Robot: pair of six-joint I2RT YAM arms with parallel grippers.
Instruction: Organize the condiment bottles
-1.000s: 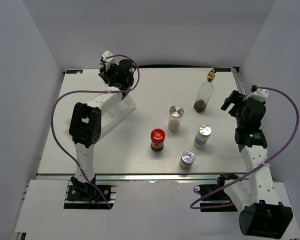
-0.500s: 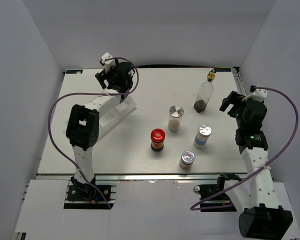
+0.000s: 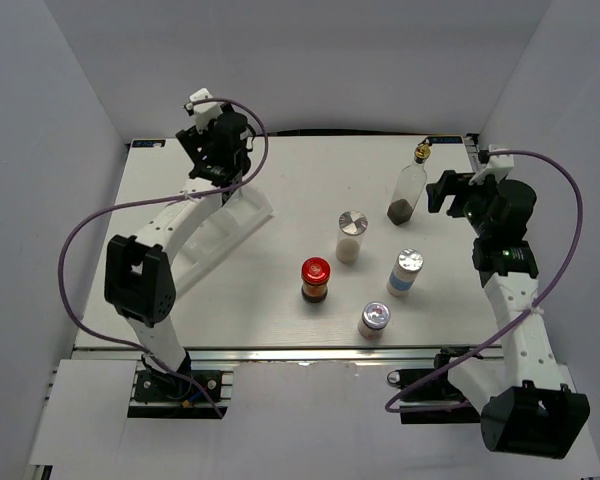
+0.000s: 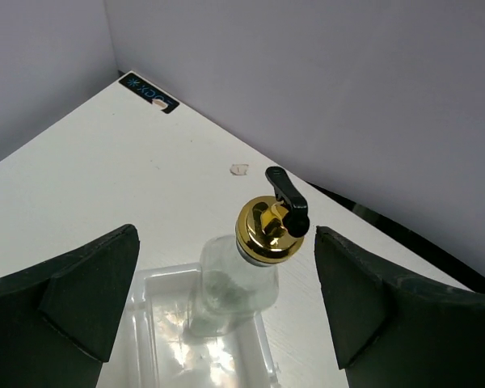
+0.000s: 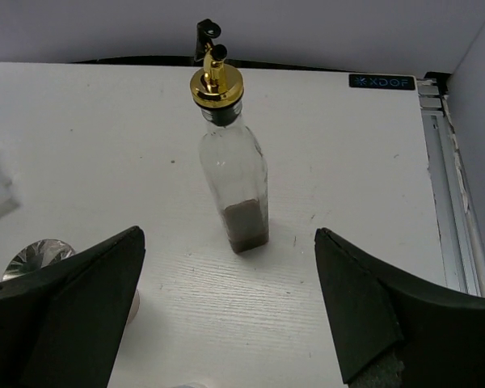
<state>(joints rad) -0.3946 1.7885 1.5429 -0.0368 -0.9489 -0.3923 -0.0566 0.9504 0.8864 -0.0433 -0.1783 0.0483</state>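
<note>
My left tool [image 3: 212, 158] hangs over the far left corner of the counter [image 3: 310, 170], above the white rack [image 3: 242, 212] that lies slantwise there. In the left wrist view its fingers [image 4: 81, 299] stand wide apart, one on each side of a tall clear glass bottle [image 4: 238, 279] and touching it on neither side. That bottle stands upright in an end compartment of the rack, with its gold pourer top and black spout pointing up at the camera. From above, my arm hides it.

My right tool [image 3: 442, 192] is by the right edge of the counter, toward the far right corner. Its fingers [image 5: 73, 299] are also spread wide and hold nothing. It faces the second tall glass bottle [image 3: 408, 190], which stands upright on the bare counter near that corner, with a little brown stuff at its bottom and a gold pourer on top. Tool and bottle are near each other but apart.

The other four stand loose on the right half of the counter, all upright and apart from one another. The white-filled shaker [image 3: 352, 235] is about midway. The red-capped jar [image 3: 315, 280] stands nearer the front, the blue-labelled shaker [image 3: 406, 272] to its right, and the brown-filled shaker [image 3: 374, 320] closest to the near edge.
</note>
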